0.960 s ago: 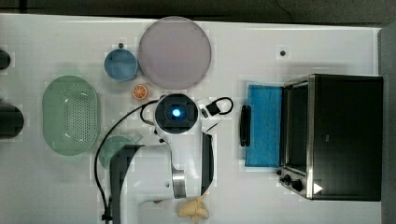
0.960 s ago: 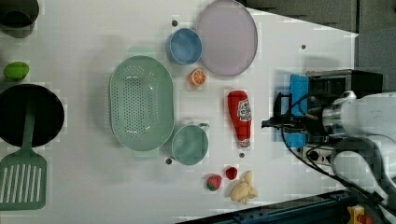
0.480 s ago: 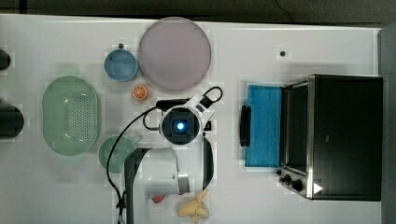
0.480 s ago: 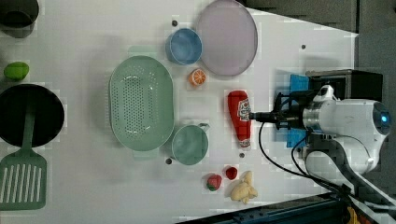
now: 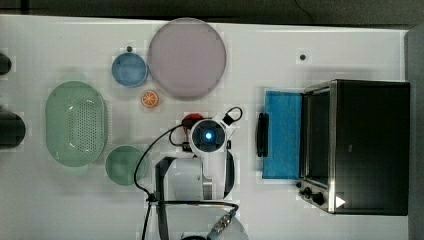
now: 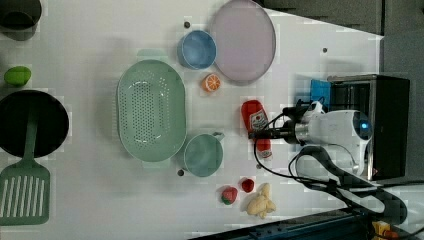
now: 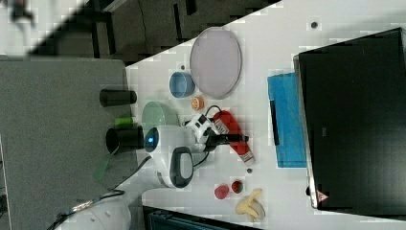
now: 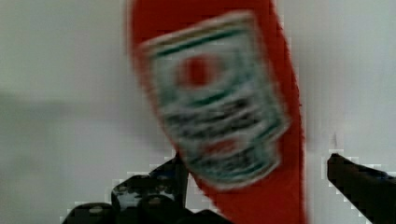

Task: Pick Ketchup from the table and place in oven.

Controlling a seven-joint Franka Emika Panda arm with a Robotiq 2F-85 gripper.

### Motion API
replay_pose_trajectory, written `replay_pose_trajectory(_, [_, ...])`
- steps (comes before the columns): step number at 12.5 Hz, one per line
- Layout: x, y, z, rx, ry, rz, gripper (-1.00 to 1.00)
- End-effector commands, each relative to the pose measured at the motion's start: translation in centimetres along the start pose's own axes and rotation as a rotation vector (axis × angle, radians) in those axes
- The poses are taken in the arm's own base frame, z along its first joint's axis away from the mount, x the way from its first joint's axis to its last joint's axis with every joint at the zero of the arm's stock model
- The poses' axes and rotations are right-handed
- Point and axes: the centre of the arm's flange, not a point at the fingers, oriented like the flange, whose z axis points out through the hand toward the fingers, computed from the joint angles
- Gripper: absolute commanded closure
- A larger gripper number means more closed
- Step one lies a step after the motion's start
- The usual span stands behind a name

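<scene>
My two black fingers stand wide apart with the red Ketchup bottle with its white-and-red label lying between them in the wrist view, one finger on each side of its body; I cannot tell whether either pad touches it. My gripper reaches over the bottle in the left view, where the bottle lies flat on the white table, cap end toward the lower edge of the left view. In the right view my gripper sits over the same bottle, which lies just beside the open oven door. From the top view my white wrist with its blue light covers most of the bottle, a red sliver showing at its edge. Near the bottle, in the left view, are a small orange slice, a teal green cup, a pale green perforated oval colander, a blue bowl and a round lilac plate. Toward the left view's lower edge lie two small red fruit pieces and a yellow banana bunch. The large black boxy toaster oven with silver front frame stands well apart on the top view's right, its blue-faced door folded down flat toward me.
</scene>
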Motion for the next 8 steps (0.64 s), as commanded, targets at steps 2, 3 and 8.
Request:
replay_pose_trajectory(2, [1.9, -1.5, -2.5, -0.001, 0.088, -0.07, -0.68])
replay_pose_trajectory(3, [2.0, -1.4, -2.6, -0.001, 0.095, -0.068, -0.43])
replay_pose_trajectory(8, [2.7, -1.5, -6.5, -0.007, 0.16, -0.061, -0.22])
